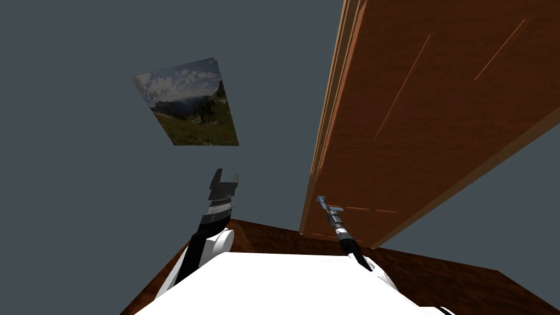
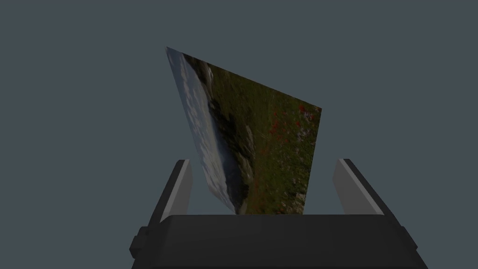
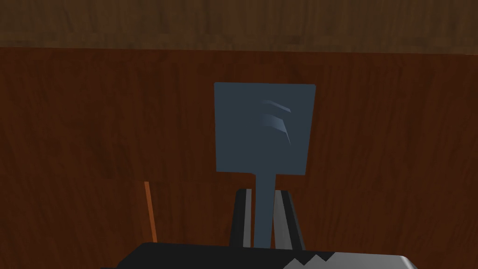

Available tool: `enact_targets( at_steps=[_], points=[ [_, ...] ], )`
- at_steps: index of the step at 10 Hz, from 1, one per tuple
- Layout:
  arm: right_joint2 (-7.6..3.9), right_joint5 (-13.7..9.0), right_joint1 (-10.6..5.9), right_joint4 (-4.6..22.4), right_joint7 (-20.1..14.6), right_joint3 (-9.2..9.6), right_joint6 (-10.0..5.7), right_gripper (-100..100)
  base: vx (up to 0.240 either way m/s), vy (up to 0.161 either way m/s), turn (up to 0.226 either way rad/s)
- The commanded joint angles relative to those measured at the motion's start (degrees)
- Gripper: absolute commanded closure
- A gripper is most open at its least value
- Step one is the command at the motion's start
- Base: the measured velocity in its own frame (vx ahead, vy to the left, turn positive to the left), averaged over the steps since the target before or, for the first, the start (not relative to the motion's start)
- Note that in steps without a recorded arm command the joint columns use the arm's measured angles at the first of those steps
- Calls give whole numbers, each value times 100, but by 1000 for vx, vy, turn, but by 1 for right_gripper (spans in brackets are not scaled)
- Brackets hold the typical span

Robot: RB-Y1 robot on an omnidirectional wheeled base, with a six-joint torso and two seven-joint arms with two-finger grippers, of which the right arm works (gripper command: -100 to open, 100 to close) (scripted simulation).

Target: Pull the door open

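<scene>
A brown wooden door [image 1: 437, 109] fills the right side of the head view and faces my right hand as a dark brown plane [image 3: 93, 140]. On it sits a blue-grey plate [image 3: 264, 128] with a thin handle lever [image 3: 263, 210] running down from it. My right gripper [image 3: 264, 219] is shut on that lever, its fingers [image 3: 247, 217] pressing both sides. In the head view the right gripper [image 1: 326, 205] reaches the door near its edge by the frame. My left gripper [image 1: 227, 179] is raised in front of the grey wall, open and holding nothing, its fingers [image 2: 181, 187] wide apart.
The light wooden door frame [image 1: 328, 120] runs along the door's left edge. A grey wall [image 1: 82, 164] with a landscape picture [image 1: 188, 104] stands to the left. Dark wooden floor [image 1: 437, 279] shows below.
</scene>
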Motion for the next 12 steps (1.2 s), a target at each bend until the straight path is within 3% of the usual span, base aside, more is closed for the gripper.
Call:
enact_targets(
  at_steps=[1,8,9,10,12],
  points=[
    [-1,55,32,-24,-46,47,-1,100,-187,-64,127],
    [-104,282,-113,192,-284,213,-168,100,-211,-94,137],
    [-74,268,-163,314,-259,209,-215,100,-100,-58,52],
    [-163,305,-57,351,-375,270,-390,100,-126,-16,163],
    [-194,313,-26,360,-408,284,-441,100,-146,-30,90]
  ],
)
